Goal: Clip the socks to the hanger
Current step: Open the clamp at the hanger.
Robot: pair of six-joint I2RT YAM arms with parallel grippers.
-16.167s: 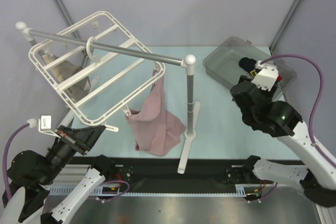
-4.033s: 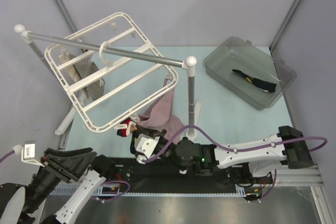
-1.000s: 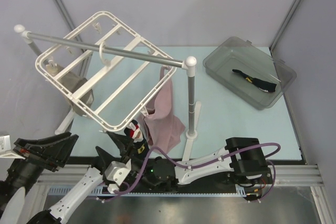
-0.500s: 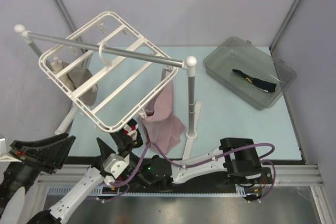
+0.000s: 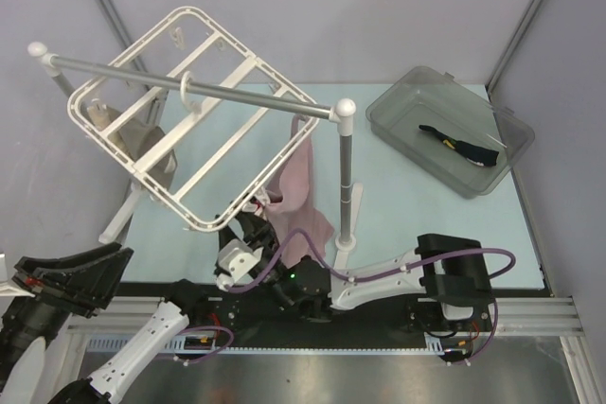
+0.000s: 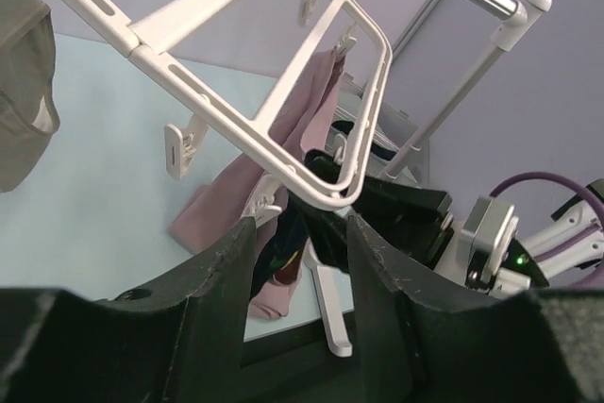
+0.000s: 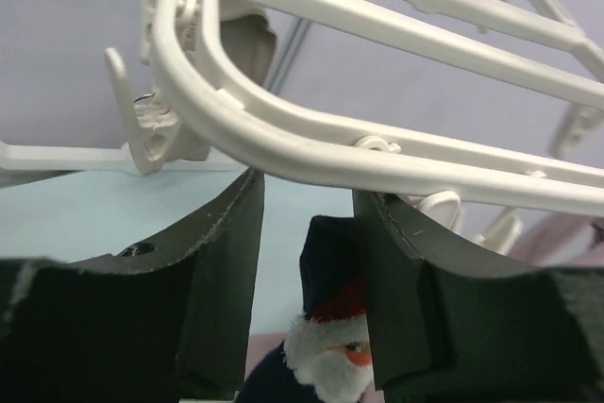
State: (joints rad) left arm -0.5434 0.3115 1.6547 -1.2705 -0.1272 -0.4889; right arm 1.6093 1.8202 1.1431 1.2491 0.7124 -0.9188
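Observation:
The white hanger (image 5: 189, 111) hangs by its hook on the silver rail. My right gripper (image 5: 248, 226) reaches under the hanger's near corner. It is part open and empty, close to a dark navy sock (image 7: 335, 327) with a red-and-white patch that hangs from the hanger. The sock's top sits just below the frame's rail (image 7: 311, 162), near a small clip (image 7: 436, 205). In the left wrist view the sock (image 6: 281, 254) shows under that corner of the hanger (image 6: 363, 129). The second sock (image 5: 459, 147) lies in the grey bin. My left gripper (image 5: 114, 267) is open and empty at the near left, its fingers (image 6: 212, 276) pointing at the corner.
The silver rail stand (image 5: 343, 177) with white knobs rises mid-table, its foot (image 5: 341, 243) close to my right arm. A pink cloth (image 5: 298, 182) hangs from the hanger's right side. A beige cloth (image 5: 142, 144) hangs at the left. The grey bin (image 5: 398, 92) is far right.
My right gripper has moved left from the bin with the sock, close under the hanger's near corner. The hanger has swung a little. The left arm has moved a little and opened its gripper.

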